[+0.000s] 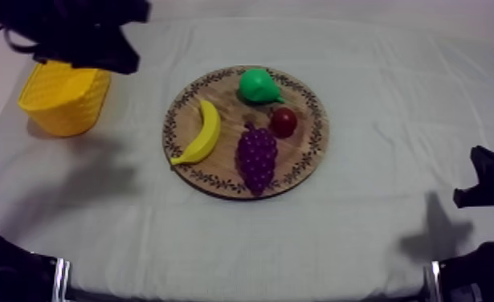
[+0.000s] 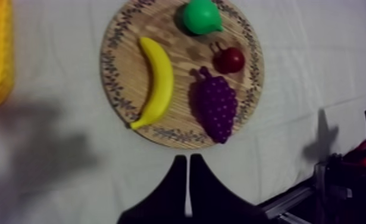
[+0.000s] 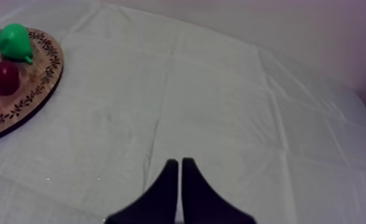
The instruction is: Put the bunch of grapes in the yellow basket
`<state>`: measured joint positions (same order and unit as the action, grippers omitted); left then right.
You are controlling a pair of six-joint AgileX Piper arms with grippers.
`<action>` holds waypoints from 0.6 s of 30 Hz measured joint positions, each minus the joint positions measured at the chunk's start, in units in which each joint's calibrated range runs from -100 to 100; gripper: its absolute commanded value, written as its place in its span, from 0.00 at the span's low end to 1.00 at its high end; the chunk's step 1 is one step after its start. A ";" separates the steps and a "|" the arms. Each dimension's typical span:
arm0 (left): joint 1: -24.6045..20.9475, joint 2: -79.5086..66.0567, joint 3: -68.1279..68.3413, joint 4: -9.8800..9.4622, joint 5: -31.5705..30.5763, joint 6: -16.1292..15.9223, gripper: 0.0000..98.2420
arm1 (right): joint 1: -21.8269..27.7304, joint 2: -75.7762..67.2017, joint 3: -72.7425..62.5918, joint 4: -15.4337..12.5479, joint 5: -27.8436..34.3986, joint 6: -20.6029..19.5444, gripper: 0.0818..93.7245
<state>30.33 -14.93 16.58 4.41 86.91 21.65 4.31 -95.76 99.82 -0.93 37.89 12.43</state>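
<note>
The bunch of grapes (image 1: pixel 257 157) is deep purple, beaded all over with small round bumps. The banana (image 1: pixel 202 133) is plain bright yellow. The pear (image 1: pixel 257 85) is vivid green. The small red fruit (image 1: pixel 283 121) is a dark, glossy red with a dark stem. The wooden board (image 1: pixel 230 128) is light brown with a fine straight grain, and its rim carries a ring of dark brown leafy sprigs. The yellow basket (image 1: pixel 61 104) is warm yellow with ribbed walls. The tabletop (image 1: pixel 378 161) wears a plain grey-white cloth. The left pincer (image 2: pixel 187 159) and the right pincer (image 3: pixel 178 162) are black.
</note>
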 measured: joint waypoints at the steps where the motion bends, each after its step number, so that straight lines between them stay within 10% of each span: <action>1: 0.68 1.58 -1.45 -0.33 0.59 0.59 0.00 | 0.00 0.00 0.00 0.00 0.00 0.00 0.00; 18: 10.00 27.01 -28.08 -0.66 8.35 7.73 0.00 | 0.00 0.00 0.00 0.00 0.00 0.03 0.00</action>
<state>40.32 12.09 -11.50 3.75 95.26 29.38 4.31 -95.76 99.82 -0.93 37.89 12.46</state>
